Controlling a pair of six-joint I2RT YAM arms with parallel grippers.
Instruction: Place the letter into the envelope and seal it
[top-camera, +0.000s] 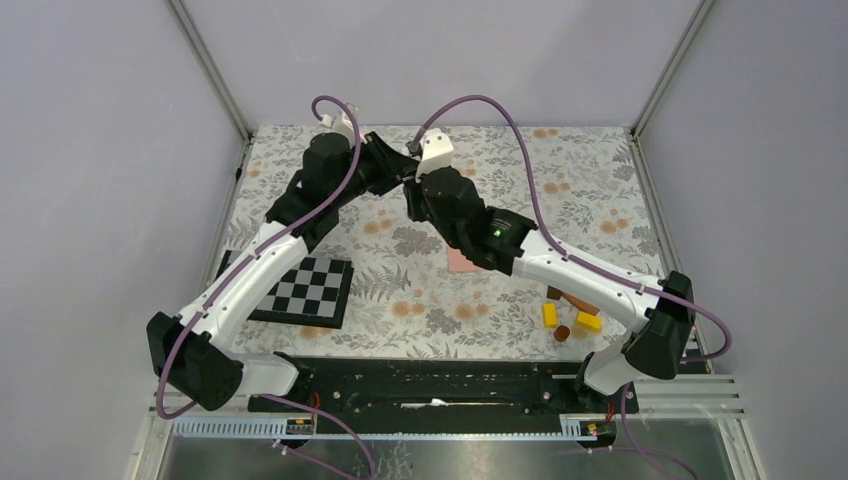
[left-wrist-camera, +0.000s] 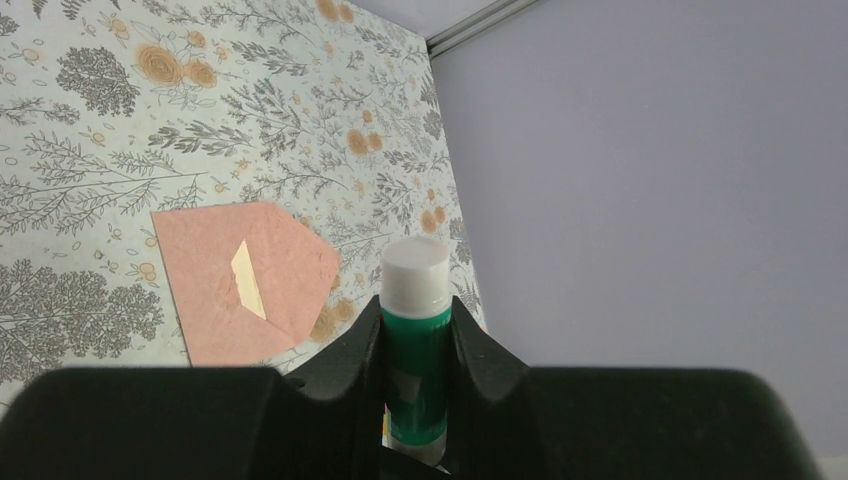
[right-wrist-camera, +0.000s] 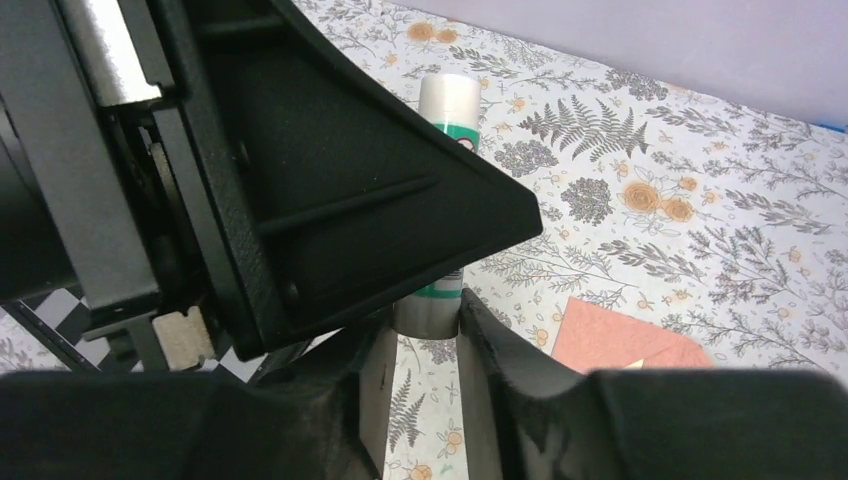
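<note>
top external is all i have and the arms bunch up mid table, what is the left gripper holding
Observer: the left gripper is shut on a green glue stick with a white cap.
Operator: and the right one
Observer: the right gripper has a finger either side of one white end of that stick; clamped or not, I cannot tell.
Operator: envelope sealed yet
Observer: no, the envelope lies flat, flap open, a cream sliver showing at its mouth.
</note>
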